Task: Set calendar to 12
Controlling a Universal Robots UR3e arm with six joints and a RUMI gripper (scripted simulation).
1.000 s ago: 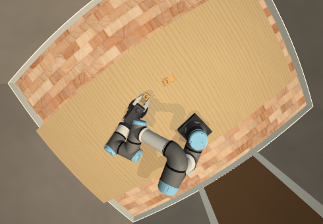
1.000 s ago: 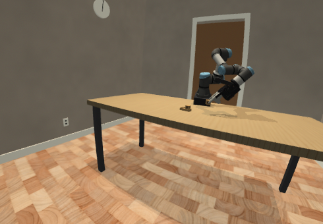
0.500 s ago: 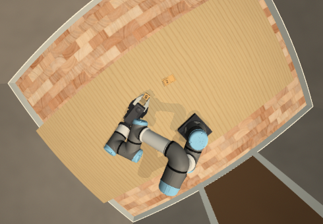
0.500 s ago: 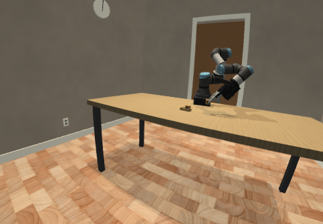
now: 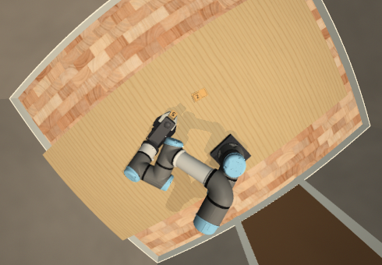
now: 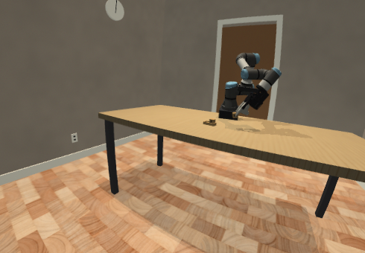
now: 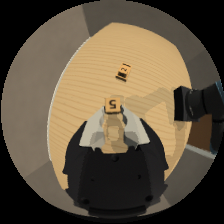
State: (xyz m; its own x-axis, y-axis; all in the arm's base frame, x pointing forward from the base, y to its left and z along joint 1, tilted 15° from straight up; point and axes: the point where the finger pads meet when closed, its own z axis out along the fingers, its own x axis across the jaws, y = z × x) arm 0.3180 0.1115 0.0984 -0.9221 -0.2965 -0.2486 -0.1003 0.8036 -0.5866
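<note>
My gripper (image 5: 171,115) (image 7: 112,106) is shut on a small orange-brown cube, and its fingertips hold it at two sides. The held cube (image 5: 173,114) (image 6: 235,115) (image 7: 113,104) is raised above the table and shows a 5 on its upper face. The tray (image 6: 206,123) lies on the table, ahead of the held cube in the wrist view. The other cube (image 5: 197,96) (image 6: 212,120) (image 7: 124,70) sits at the tray with a 2 on its upper face. The month's name is too small to read. The held cube's other faces are hidden or unreadable.
The arm's black base (image 5: 230,150) (image 6: 228,114) (image 7: 183,103) stands on the wooden table (image 5: 249,64) (image 6: 160,118), to the right of the gripper in the wrist view. The arm's shadow falls between the base and the held cube.
</note>
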